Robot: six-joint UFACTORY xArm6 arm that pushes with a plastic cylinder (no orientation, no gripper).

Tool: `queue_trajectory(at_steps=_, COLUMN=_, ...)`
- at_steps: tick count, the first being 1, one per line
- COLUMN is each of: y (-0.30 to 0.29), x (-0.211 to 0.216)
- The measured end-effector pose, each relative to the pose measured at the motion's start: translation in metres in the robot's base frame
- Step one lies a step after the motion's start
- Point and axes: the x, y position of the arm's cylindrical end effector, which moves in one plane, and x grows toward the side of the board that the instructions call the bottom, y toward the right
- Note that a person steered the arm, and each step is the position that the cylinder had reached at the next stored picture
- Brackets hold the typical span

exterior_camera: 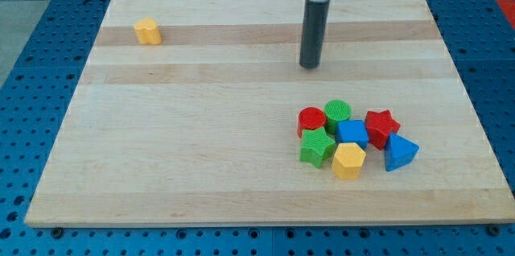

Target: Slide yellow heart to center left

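nearest you, at the view's bottom right of the wooden board [201, 175], sits a tight cluster of blocks. the yellow hexagon-like block [348, 160] is frontmost, with the green star-shaped block [317, 146] just to its left and the blue triangular block [400, 153] to its right. behind them you see the blue cube [352, 133], the red cylinder [311, 120], the green cylinder [338, 112] and the red star-shaped block [381, 124], all touching or nearly so.

the yellow heart [147, 31] you care about lies alone near the view's top left corner of the board, well apart from everything else.

my tip [310, 66] rests on the board above the cluster, toward the view's top, touching no block and far to the right of the heart. there is no gripper on this rod, so nothing is grasped.
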Motion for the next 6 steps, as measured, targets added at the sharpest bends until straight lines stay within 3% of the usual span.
queue_trajectory(at_steps=2, y=-0.046, x=-0.093)
queue_trajectory(at_steps=3, y=-0.093, x=-0.120)
queue_trajectory(at_steps=5, y=-0.233, x=-0.107)
queue_trajectory(at_steps=6, y=-0.259, x=-0.076)
